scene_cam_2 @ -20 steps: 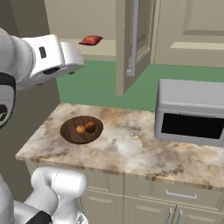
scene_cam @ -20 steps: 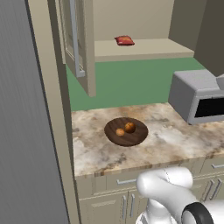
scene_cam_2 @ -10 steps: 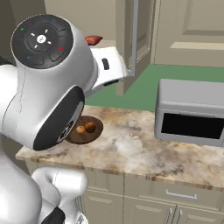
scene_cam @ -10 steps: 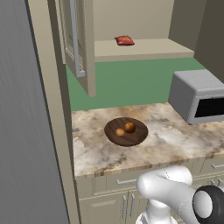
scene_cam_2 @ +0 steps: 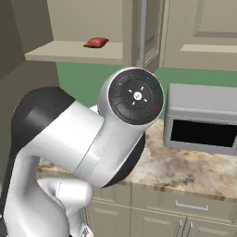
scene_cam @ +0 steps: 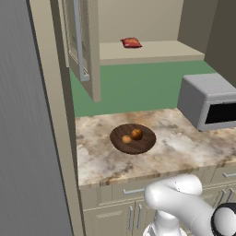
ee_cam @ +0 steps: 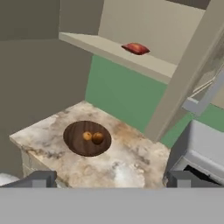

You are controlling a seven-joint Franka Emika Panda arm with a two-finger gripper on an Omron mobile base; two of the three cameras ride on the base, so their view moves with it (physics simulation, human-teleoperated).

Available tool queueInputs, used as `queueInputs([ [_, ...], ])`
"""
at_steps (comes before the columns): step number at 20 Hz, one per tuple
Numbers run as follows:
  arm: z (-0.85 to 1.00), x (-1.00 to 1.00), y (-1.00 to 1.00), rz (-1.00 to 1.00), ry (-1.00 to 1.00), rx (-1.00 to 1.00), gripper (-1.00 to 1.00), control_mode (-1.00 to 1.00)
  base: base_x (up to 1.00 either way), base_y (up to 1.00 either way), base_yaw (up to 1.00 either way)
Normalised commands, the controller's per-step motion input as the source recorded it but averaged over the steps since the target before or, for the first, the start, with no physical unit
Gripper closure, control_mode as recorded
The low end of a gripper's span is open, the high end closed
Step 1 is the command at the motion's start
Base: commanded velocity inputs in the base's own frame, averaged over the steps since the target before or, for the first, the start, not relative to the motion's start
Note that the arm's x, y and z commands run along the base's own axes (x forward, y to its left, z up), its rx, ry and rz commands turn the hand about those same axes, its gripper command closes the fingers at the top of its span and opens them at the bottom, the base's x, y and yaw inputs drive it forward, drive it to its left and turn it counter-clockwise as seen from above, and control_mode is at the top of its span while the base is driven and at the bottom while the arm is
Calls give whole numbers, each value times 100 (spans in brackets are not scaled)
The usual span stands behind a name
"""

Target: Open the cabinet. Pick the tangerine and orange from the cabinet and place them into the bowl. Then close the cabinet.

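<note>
Well apart from the bowl (ee_cam: 87, 138) (both fruits inside), the end effector (ee_cam: 111, 179) stands open; cabinet (scene_cam: 83, 46) door ajar.

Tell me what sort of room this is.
A kitchen, most likely a simulated one: a marble-look counter over drawers, a grey microwave, an open beige wall cabinet, and a wooden bowl holding fruit.

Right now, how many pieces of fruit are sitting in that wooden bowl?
2: a smaller tangerine on the left and a bigger orange beside it, both inside the bowl.
</note>
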Motion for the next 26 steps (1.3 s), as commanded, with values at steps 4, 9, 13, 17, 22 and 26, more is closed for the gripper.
queueInputs([
  [4, -7, 45, -9, 13, -24, 8, -100, -100, 0, 0, 0],
  [9, 1, 52, -17, 18, -15, 14, -100, -100, 0, 0, 0],
  [13, 23, 38, -43, 23, -3, 22, -100, -100, 0, 0, 0],
  [17, 24, 39, -50, 27, 0, 22, -100, -100, 0, 0, 0],
  [22, 2, 61, -19, 17, 3, 5, -100, -100, 0, 0, 0],
  [26, -8, 95, 0, 12, 10, 0, -100, -100, 0, 0, 0],
])
